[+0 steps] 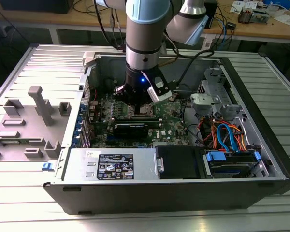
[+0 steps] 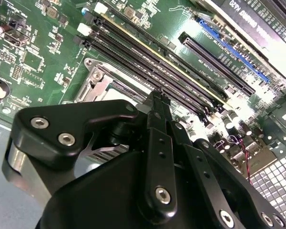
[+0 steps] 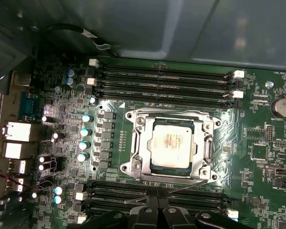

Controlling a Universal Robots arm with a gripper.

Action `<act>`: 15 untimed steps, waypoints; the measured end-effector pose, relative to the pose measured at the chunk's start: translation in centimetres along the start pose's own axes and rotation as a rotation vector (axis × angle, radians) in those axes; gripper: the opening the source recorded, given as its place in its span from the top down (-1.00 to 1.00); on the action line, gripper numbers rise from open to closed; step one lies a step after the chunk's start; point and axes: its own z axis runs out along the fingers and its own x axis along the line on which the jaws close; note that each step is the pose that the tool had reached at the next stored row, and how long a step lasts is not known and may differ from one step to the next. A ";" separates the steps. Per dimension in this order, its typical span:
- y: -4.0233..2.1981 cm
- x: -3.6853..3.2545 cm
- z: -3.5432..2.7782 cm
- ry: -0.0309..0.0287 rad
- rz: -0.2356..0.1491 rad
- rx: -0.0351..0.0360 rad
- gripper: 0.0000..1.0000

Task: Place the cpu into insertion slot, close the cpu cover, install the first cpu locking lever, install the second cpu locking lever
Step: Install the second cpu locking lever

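One pincer (image 3: 155, 210), fingers pressed together, low beside the insertion slot (image 3: 174, 144); cpu (image 3: 171, 143) seated under the closed cpu cover (image 3: 142, 143); levers hard to discern.

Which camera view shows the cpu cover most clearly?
The first wrist view: the cpu cover lies closed, its whole frame visible around the cpu. In the second wrist view the end effector hides most of it. In the exterior view the arm blocks most of it.
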 end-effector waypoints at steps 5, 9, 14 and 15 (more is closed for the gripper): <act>-0.03 0.45 0.83 -0.0006 -0.008 -0.0102 0.79; -0.11 0.70 1.83 -0.0010 -0.018 -0.0198 0.79; -0.37 1.32 1.94 -0.0031 -0.031 -0.0459 0.79; -0.38 1.33 1.95 -0.0031 -0.031 -0.0459 0.79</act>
